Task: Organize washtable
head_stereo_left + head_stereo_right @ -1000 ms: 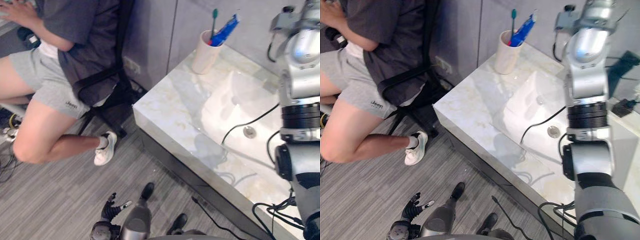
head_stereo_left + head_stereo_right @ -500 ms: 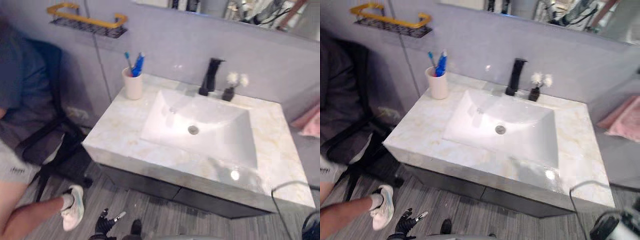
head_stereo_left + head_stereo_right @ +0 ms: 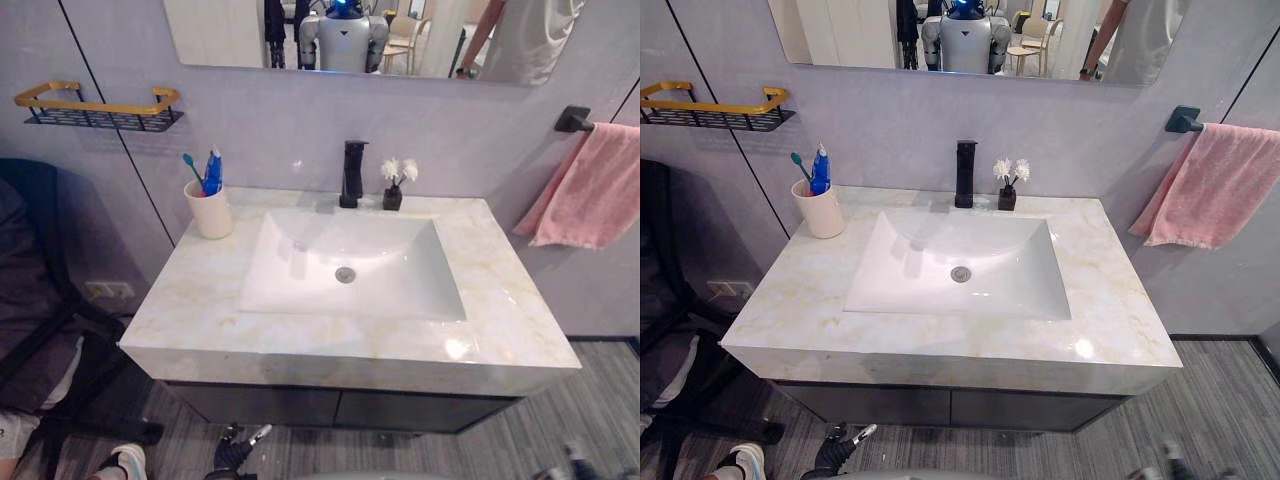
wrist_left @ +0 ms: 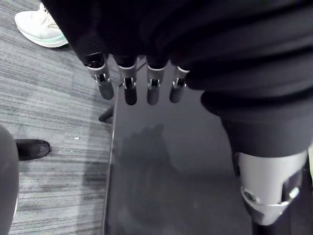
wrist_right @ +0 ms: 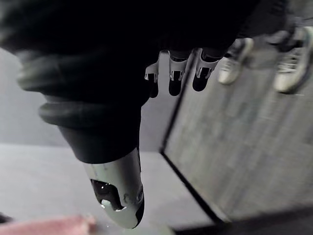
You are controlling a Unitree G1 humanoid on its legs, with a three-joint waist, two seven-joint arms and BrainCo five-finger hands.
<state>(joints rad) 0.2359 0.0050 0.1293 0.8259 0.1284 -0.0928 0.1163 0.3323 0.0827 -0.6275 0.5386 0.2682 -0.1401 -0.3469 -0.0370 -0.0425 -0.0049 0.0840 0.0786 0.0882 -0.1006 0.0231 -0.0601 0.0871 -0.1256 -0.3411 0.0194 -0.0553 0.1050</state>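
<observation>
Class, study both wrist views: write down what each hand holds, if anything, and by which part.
Nothing is held. The left hand and the right hand both hang open and empty, low in front of the washtable.

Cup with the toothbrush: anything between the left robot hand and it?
Yes. The left robot hand hangs below the marble counter, before the dark cabinet, so the counter's front edge lies between. On top, nothing stands before the cup.

No lettering, label, number or sign is readable on the washtable (image 3: 200,300) or cup (image 3: 212,215)
</observation>
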